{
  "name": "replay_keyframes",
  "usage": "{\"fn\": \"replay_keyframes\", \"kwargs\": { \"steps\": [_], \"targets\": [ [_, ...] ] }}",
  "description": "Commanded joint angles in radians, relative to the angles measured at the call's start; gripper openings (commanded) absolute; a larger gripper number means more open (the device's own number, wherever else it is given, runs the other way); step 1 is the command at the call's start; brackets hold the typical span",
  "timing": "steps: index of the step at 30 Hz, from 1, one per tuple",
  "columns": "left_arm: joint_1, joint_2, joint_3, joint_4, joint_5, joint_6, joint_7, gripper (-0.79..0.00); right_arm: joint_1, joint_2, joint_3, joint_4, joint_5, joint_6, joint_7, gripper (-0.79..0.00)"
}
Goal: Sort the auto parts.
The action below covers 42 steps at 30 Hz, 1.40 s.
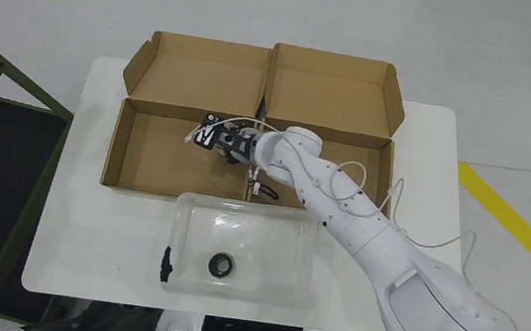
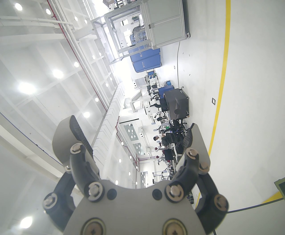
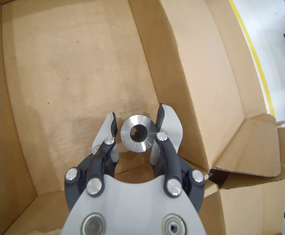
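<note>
Right pincer [image 3: 136, 111] is opening around a metal bushing [image 3: 137, 133]. One pad sits on each side of it, and the bored end faces the wrist cam. Behind it there's the bare floor of a cardboard box [image 3: 66, 66], w/ a box wall and a folded flap off to one side.

In the left wrist view, the left pincer [image 2: 132, 122] is spread wide w/ nothing between the fingers. It's aimed up and away from the table, at the ceiling lights and the workshop floor.

In the top view, the right arm stretches across to the left cardboard box [image 1: 147, 156], and the right pincer [image 1: 207, 134] hangs over that box's back-right part, near the divide w/ the right cardboard box [image 1: 359, 172]. The two boxes sit side by side, touching, lids folded back. In front of them there's a clear plastic bin [image 1: 189, 218] w/ a black ring part [image 1: 222, 265] lying on its bottom, approx in the middle. There's also a small dark bit [image 1: 166, 265] at the bin's left wall, can't tell what it is. All of it sits on a white table [image 1: 76, 242].
</note>
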Motion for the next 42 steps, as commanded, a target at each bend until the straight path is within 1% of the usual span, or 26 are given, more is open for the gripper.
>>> {"fn": "replay_keyframes", "kwargs": {
  "steps": [1, 2, 3, 6, 12, 16, 19, 25, 32, 35, 37, 42],
  "targets": [
    [0.000, 0.000, 0.000, 0.000, 0.000, 0.000, 0.000, 0.000, 0.001, 0.000, 0.007, -0.006, -0.005, -0.002, -0.001, -0.409],
    [0.000, 0.000, 0.000, 0.000, 0.000, 0.000, 0.000, 0.000, 0.000, 0.000, 0.011, -0.010, -0.008, -0.003, -0.002, -0.400],
    [0.000, 0.000, 0.000, 0.000, 0.000, 0.000, 0.000, 0.000, -0.002, 0.001, 0.016, -0.019, -0.010, -0.004, -0.005, -0.363],
    [0.000, 0.000, 0.000, 0.000, 0.000, 0.000, 0.000, 0.000, -0.011, 0.005, 0.031, -0.053, -0.019, -0.015, -0.013, -0.394],
    [0.000, 0.000, 0.000, 0.000, 0.000, 0.000, 0.000, 0.000, -0.051, 0.026, 0.075, -0.166, -0.036, -0.042, -0.009, -0.394],
    [0.000, 0.000, 0.000, 0.000, 0.000, 0.000, 0.000, 0.000, -0.092, 0.046, 0.113, -0.271, -0.045, -0.078, 0.000, -0.409],
    [0.000, 0.000, 0.000, 0.000, 0.000, 0.000, 0.000, 0.000, -0.133, 0.064, 0.144, -0.356, -0.051, -0.111, 0.017, -0.406],
    [0.000, 0.000, 0.000, 0.000, 0.000, 0.000, 0.000, 0.000, -0.244, 0.105, 0.213, -0.527, -0.069, -0.174, 0.057, -0.403],
    [0.000, 0.000, 0.000, 0.000, 0.000, 0.000, 0.000, 0.000, -0.403, 0.152, 0.289, -0.717, -0.083, -0.254, 0.103, -0.394],
    [0.000, 0.000, 0.000, 0.000, 0.000, 0.000, 0.000, 0.000, -0.465, 0.172, 0.316, -0.796, -0.118, -0.291, 0.135, -0.348],
    [0.000, 0.000, 0.000, 0.000, 0.000, 0.000, 0.000, 0.000, -0.513, 0.185, 0.331, -0.850, -0.129, -0.320, 0.147, -0.360],
    [0.000, 0.000, 0.000, 0.000, 0.000, 0.000, 0.000, 0.000, -0.611, 0.212, 0.369, -0.958, -0.149, -0.379, 0.168, -0.354]
  ]
}}
